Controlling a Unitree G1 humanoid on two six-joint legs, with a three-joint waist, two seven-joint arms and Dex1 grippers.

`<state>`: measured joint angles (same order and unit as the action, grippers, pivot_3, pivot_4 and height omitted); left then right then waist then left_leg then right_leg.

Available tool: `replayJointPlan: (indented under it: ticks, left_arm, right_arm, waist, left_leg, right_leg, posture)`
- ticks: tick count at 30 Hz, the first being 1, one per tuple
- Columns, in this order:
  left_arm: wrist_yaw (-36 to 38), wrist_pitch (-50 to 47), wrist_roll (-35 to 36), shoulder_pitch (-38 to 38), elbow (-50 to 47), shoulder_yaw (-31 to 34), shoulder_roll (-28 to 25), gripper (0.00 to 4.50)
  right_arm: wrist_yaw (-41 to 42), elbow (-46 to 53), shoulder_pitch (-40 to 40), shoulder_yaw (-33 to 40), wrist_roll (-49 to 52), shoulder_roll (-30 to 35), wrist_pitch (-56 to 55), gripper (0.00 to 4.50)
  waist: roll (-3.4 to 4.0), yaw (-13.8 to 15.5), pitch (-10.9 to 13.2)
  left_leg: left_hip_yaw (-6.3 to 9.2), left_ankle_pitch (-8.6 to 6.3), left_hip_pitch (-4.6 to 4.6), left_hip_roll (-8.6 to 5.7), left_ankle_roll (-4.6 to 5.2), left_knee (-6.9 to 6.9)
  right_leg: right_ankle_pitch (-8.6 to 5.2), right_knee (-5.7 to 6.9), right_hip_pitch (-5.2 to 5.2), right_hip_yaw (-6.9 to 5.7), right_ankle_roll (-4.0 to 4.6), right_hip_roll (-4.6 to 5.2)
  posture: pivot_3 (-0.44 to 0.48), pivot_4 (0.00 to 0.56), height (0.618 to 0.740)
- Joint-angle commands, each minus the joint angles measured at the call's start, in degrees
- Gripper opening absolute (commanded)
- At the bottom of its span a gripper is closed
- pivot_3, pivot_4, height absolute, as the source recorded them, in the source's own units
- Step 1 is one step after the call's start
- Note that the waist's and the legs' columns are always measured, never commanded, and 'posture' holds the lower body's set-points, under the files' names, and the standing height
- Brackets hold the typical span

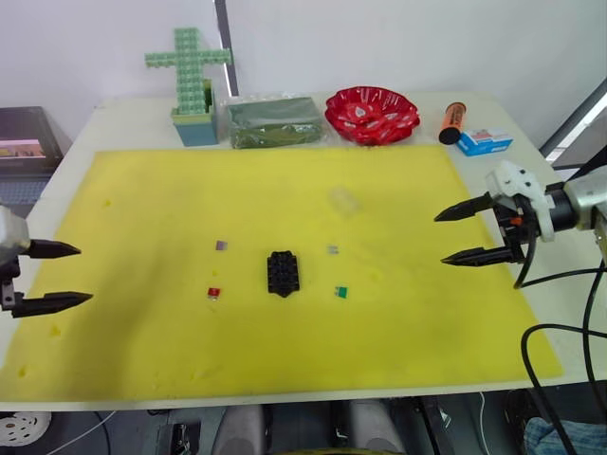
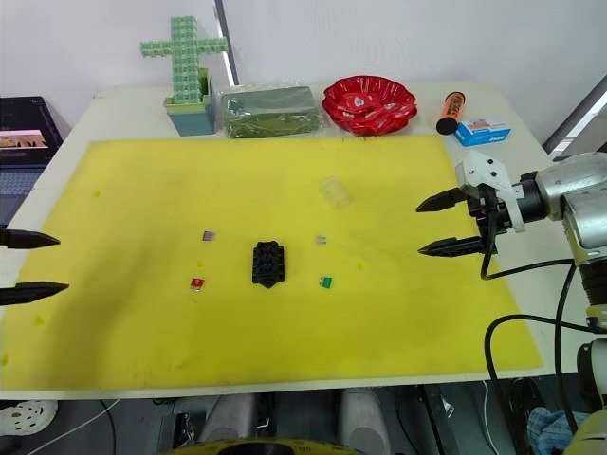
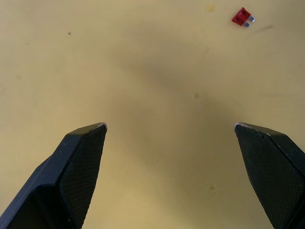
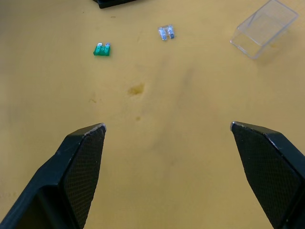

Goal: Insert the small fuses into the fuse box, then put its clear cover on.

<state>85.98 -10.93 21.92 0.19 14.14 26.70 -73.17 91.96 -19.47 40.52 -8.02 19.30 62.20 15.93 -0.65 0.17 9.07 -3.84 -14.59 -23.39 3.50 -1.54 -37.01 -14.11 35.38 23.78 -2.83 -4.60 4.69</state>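
**Yellow mat, fuses loose, both grippers empty and spread wide**

Left eye view. Yellow foam mat (image 1: 285,351) across the frame. Black fuse box (image 1: 283,273) at centre, slots empty as far as can be told. Around it: red fuse (image 1: 213,293) to lower left, green fuse (image 1: 341,292) to lower right, greyish-purple fuse (image 1: 221,245) to upper left, clear, pale fuse (image 1: 333,250) to upper right. Clear cover (image 1: 343,200) above and right of centre, faint. Left gripper (image 1: 59,276) at left edge, fingers wide apart, holding nothing. Right gripper (image 1: 462,234) at right, likewise wide and empty.

Right eye view. Same layout; adds nothing beyond a shifted angle.

Left wrist view. Red fuse in the upper right corner, lying flat with its metal prongs visible; this orientation is not legible from the head views.

Right wrist view. Green fuse upper left, pale fuse upper centre, cover upper right, seen as an open hollow cap resting tilted. A corner of the fuse box sits at the top edge.

Risks, as judged. Fuses lie flat on soft foam; broad fingertips may press one in or flick it away. A skewed grip would misalign prongs with slots. The light box may slide under pushing. The glassy cover is easy to misjudge.
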Motion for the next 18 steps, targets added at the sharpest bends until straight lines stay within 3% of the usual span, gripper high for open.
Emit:
replayJointPlan:
  ticks: [1, 18]
  left_arm:
    - [-0.90, 1.08, -0.57, -1.91, 1.19, -0.59, 0.22, 4.50]
    - [-1.74, -1.72, 0.63, -1.49, -0.31, -0.89, 1.54, 4.50]
  right_arm:
    - [-0.14, 0.26, 0.77, 2.58, -0.13, -0.06, 0.15, 4.46]
    - [-1.70, 4.12, -2.13, 5.03, 0.80, -0.59, 3.50, 4.46]
  waist:
    - [0.00, 0.01, 0.00]
    - [-0.04, 0.10, -0.02]
  left_leg:
    - [-0.01, 0.00, 0.00, 0.00, 0.00, 0.00]
    - [-0.60, -0.02, -0.01, 0.04, 0.03, 0.00]
  right_leg:
    - [0.00, 0.00, 0.00, 0.01, 0.00, 0.00]
    - [0.08, 0.37, 0.51, 0.52, -0.14, -0.01]
  posture:
    - [0.000, 0.150, 0.740]
    - [0.000, 0.150, 0.740]
